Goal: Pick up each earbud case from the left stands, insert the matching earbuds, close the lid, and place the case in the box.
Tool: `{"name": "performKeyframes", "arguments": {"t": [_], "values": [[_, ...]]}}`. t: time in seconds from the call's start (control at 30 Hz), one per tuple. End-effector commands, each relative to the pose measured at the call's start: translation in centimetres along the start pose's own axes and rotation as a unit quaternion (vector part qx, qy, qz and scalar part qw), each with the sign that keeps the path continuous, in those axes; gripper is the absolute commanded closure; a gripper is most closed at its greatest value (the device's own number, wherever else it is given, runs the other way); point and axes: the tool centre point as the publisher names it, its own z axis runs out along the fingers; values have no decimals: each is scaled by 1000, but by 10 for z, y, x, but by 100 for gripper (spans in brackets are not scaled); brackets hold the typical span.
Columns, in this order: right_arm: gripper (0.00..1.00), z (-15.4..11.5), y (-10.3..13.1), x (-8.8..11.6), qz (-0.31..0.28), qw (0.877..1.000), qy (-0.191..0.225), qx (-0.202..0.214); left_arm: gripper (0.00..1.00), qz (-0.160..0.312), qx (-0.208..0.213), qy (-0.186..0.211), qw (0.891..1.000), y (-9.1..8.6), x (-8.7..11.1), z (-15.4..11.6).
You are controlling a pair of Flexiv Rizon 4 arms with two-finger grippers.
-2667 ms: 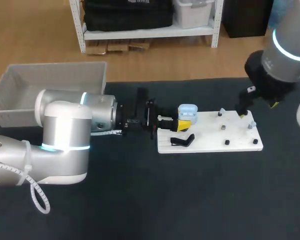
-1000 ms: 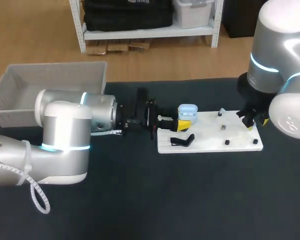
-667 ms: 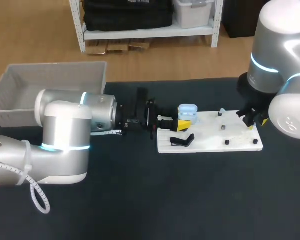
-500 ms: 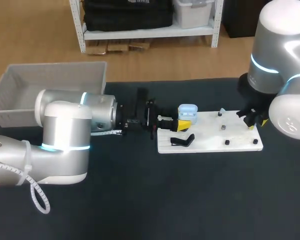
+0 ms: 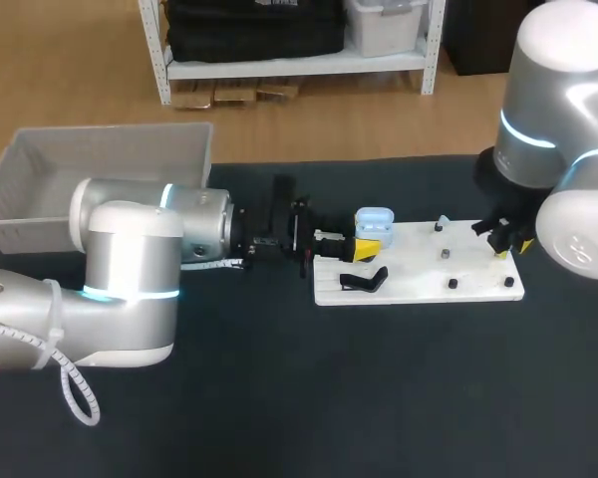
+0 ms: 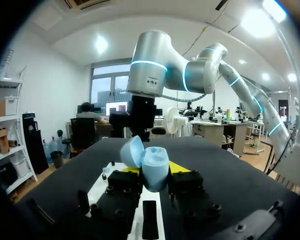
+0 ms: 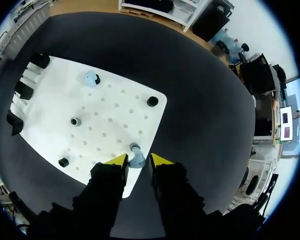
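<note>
Dark matting covers the table (image 5: 279, 398), and a white board (image 5: 419, 281) of small stands lies across its middle, with the grey box (image 5: 110, 130) at the far left corner.

The left gripper (image 5: 362, 248) lies level at the board's left end and is clamped on the pale blue earbud case (image 6: 154, 170). The lid (image 6: 132, 150) is tipped open, and the mouth of the case faces up.

The right gripper (image 7: 138, 161) hangs over the board's far right corner. Its yellow fingertips (image 7: 118, 160) stand slightly apart on either side of a pale blue earbud (image 7: 135, 153) on its peg, and they appear to have just closed on it. A second earbud (image 7: 91, 78) sits further ahead on the board.

The step in hand looks to be the pick of this first earbud. To do it well, the right arm should keep a gentle hold on the bud and then lift straight up off the peg, because a sideways pull could flick so small a piece away. The left arm should hold the case steady and level so that its socket is ready to take the bud.
</note>
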Motion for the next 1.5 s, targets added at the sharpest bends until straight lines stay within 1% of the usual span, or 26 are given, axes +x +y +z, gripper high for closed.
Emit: {"name": "performKeyframes", "arguments": {"t": [0.03,0.1,0.2,0.23,0.53,0.77,0.9,1.0,1.1,1.2,1.27,1.33,1.4,1.43,1.5], "values": [[78,2,2,-1,0,1000,-1,3,100,0,1,0,1000,1,1,0],[85,3,2,-1,0,1000,-1,3,100,0,1,0,1000,1,1,0],[99,3,2,-2,0,1000,-1,4,100,0,1,0,1000,1,1,0],[100,3,2,-2,0,1000,-2,4,100,0,1,0,1000,1,1,0],[100,-5,1,2,1,1000,-4,6,100,0,1,0,1000,1,1,0],[100,-24,0,6,6,1000,-10,12,100,0,1,0,1000,1,1,0],[100,-43,2,10,10,1000,-13,15,100,0,1,0,1000,1,1,0],[100,-63,6,14,17,1000,-11,22,100,0,1,0,1000,1,1,0],[100,-85,13,19,45,998,5,33,100,0,1,0,1000,1,1,0],[100,-109,24,22,72,997,10,32,100,0,1,0,1000,1,1,0],[100,-125,36,25,95,995,11,28,100,0,1,0,1000,1,1,0],[100,-137,47,26,100,994,15,27,100,0,1,0,1000,1,1,0],[100,-147,58,27,113,993,19,8,100,0,1,0,1000,1,1,0],[100,-151,63,27,115,993,17,11,100,0,1,0,1000,1,1,0],[100,-160,74,28,123,992,14,0,100,0,1,0,1000,1,1,0]]}}
